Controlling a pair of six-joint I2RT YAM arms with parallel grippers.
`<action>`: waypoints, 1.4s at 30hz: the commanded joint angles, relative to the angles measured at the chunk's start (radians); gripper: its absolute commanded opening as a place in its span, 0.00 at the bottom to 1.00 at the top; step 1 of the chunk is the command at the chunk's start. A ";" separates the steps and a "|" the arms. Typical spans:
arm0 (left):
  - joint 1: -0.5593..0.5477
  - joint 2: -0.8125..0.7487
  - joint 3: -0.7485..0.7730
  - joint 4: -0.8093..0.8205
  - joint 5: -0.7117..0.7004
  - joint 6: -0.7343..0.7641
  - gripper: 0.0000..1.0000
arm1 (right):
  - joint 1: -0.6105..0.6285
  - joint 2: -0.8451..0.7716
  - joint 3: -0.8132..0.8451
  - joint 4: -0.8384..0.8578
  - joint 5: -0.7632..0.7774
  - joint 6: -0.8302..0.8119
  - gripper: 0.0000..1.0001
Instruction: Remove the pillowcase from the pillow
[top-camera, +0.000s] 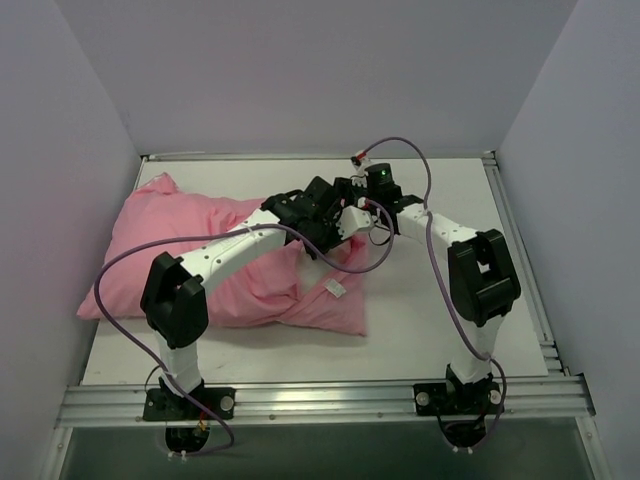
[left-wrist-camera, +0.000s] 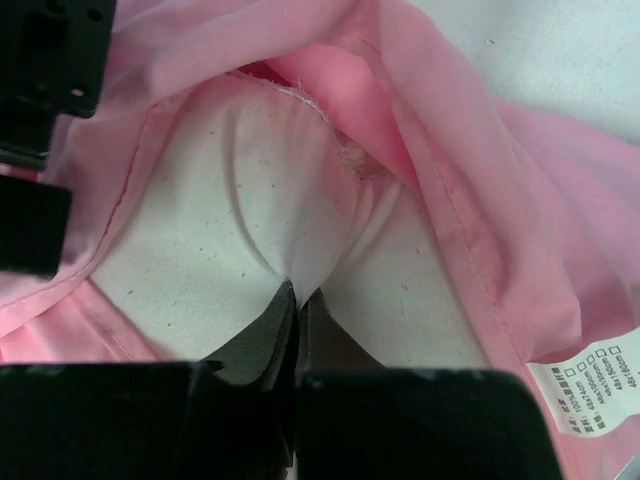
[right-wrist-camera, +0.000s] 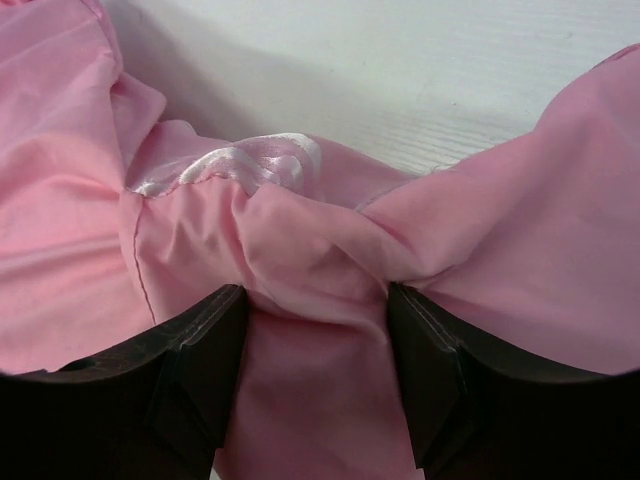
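Observation:
The pink pillowcase (top-camera: 180, 240) lies across the left and middle of the table, with the pillow mostly hidden inside it in the top view. In the left wrist view the case's opening (left-wrist-camera: 470, 210) gapes and the white pillow (left-wrist-camera: 220, 220) shows inside. My left gripper (left-wrist-camera: 297, 292) is shut on a pinched fold of the white pillow. My right gripper (right-wrist-camera: 318, 330) is closing on a thick bunch of pink pillowcase (right-wrist-camera: 320, 260) between its fingers, beside a shiny white hem patch (right-wrist-camera: 250, 165). Both grippers meet at the case's right end, left (top-camera: 305, 205) and right (top-camera: 350, 222).
A white care label (left-wrist-camera: 590, 395) is sewn to the case's edge and also shows in the top view (top-camera: 335, 288). The white table (top-camera: 430, 330) has grey walls on three sides and a metal rail (top-camera: 320, 400) at the near edge. Purple cables loop above both arms.

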 joint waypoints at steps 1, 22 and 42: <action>0.021 -0.041 0.032 -0.006 -0.003 -0.017 0.02 | -0.006 -0.003 0.024 -0.035 0.004 -0.019 0.58; 0.153 -0.403 -0.043 -0.196 0.023 -0.008 0.02 | -0.213 0.134 -0.037 -0.013 0.135 0.022 0.00; 0.176 -0.027 0.462 -0.039 0.020 -0.233 0.02 | -0.105 -0.478 -0.115 -0.349 0.205 -0.023 0.69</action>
